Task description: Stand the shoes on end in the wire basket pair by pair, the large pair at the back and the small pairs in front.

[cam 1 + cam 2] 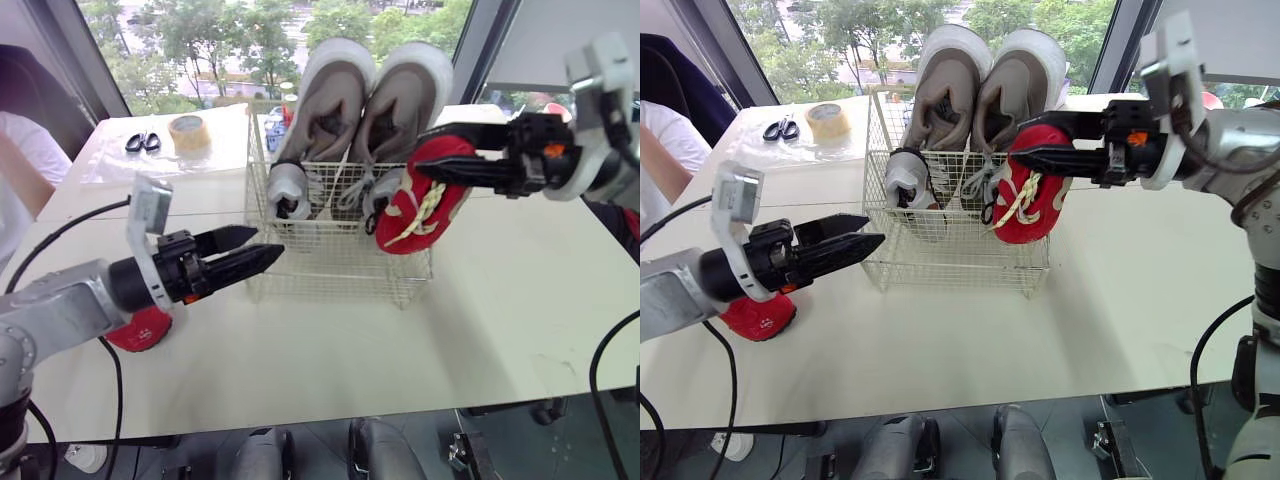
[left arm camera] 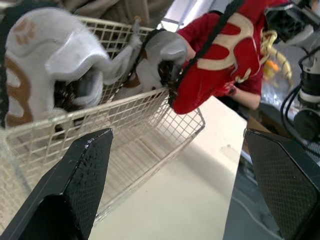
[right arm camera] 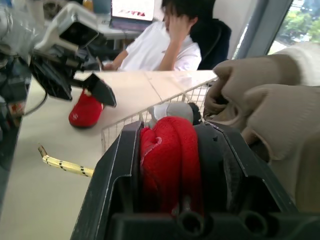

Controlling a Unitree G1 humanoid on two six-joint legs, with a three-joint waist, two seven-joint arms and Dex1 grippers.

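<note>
A wire basket stands mid-table. The large beige pair stands on end at its back. In front of that pair stands a small grey shoe, with another partly hidden. My right gripper is shut on a red shoe with a cream lace, holding it over the basket's right front corner; the right wrist view has that red shoe between the fingers. My left gripper is open and empty, just left of the basket. A second red shoe lies on the table under my left arm.
A tape roll and scissors lie on a plastic sheet at the back left. A person in white sits at the table's left side. Black cables hang by both arms. The table's front edge is close below.
</note>
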